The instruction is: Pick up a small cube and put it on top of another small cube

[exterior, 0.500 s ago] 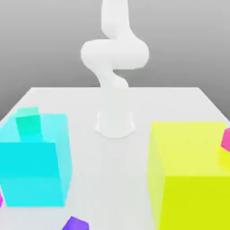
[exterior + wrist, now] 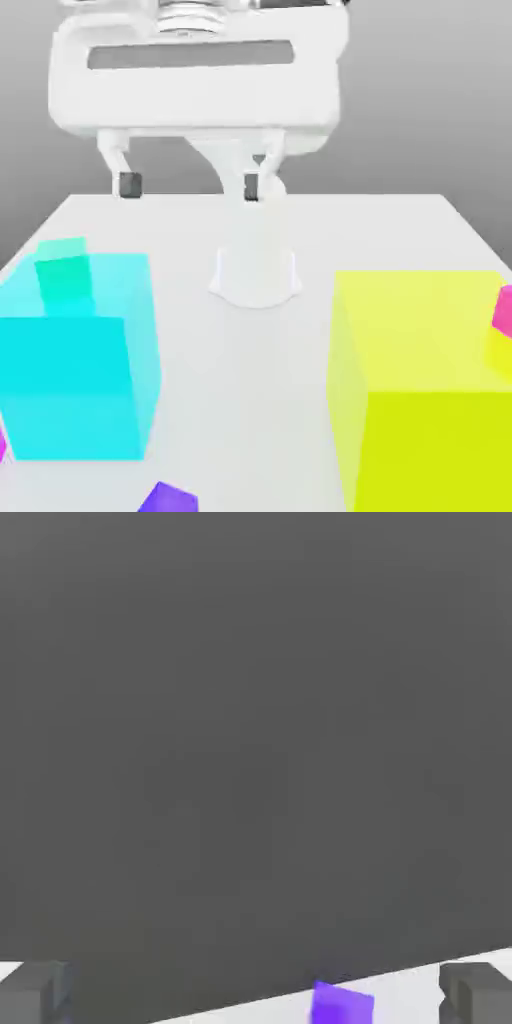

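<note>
A small purple cube (image 2: 168,498) lies on the white table at the near edge of the exterior view, partly cut off by the frame. The same small cube (image 2: 342,1004) appears in the hand view, between my two fingertips in the picture but far below them. My gripper (image 2: 190,185) hangs high over the table's middle, in front of the arm's base, with its dark-tipped fingers (image 2: 130,183) spread wide and nothing between them. In the hand view the gripper (image 2: 255,994) is open too. It is well above and behind the purple cube.
A big cyan block (image 2: 75,355) stands at the exterior view's left, with a small teal-green cube (image 2: 62,275) on it. A big yellow block (image 2: 425,385) fills the right, a small pink cube (image 2: 503,310) at its right edge. The arm's base (image 2: 255,270) stands mid-table.
The hand has swung into the exterior view at the top, fingers open; half a second ago only the arm's links and base showed. The cubes and blocks have not moved.
</note>
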Available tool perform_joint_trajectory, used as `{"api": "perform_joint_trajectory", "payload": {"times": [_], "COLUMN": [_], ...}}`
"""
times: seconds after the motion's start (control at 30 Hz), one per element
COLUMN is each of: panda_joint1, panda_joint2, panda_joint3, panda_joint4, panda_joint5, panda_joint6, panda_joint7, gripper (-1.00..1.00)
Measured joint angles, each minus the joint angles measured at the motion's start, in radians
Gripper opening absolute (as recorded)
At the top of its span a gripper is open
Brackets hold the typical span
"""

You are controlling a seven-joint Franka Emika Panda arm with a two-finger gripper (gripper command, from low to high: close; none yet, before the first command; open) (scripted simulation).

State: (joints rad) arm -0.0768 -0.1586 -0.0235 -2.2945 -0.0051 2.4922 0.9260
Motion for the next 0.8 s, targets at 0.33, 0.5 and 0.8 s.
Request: {"api": "perform_joint_trajectory", "payload": {"times": [0.33, 0.5, 0.8], "panda_joint1": [-0.038, -0.053, -0.062], "panda_joint2": [0.363, 0.544, 0.673], "panda_joint3": [-0.019, -0.023, -0.013], "panda_joint4": [0.003, 0.013, 0.038], "panda_joint5": [0.022, 0.044, 0.055], "panda_joint6": [0.108, 0.182, 0.279], "panda_joint7": [0.054, 0.065, 0.059], "gripper": [0.00, 0.00, -1.00]}}
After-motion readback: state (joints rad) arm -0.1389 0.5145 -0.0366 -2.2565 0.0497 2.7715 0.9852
